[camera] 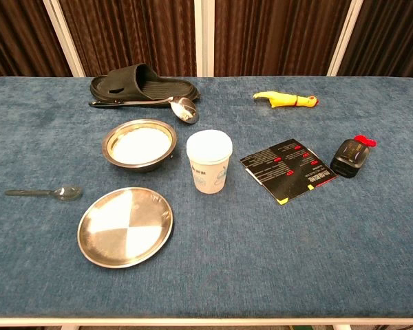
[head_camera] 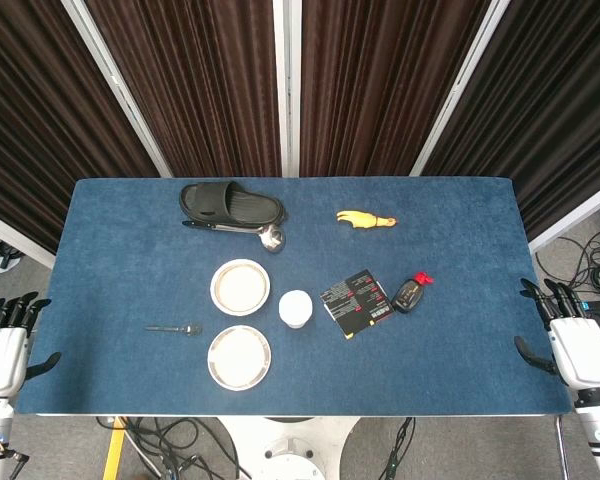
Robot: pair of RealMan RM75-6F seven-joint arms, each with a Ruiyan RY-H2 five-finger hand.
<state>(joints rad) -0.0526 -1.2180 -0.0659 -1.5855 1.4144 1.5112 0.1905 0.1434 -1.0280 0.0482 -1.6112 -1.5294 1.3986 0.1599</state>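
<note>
Only the head view shows both hands, left hand (head_camera: 2,350) and right hand (head_camera: 578,345), fingers spread, empty.

Both views evenly lit from overhead, sharp throughout. Only short soft shadows cast. Bright glare seen on the steel plate (camera: 125,225); curtains (head_camera: 200,80) rendered dark. No blur noted.
</note>
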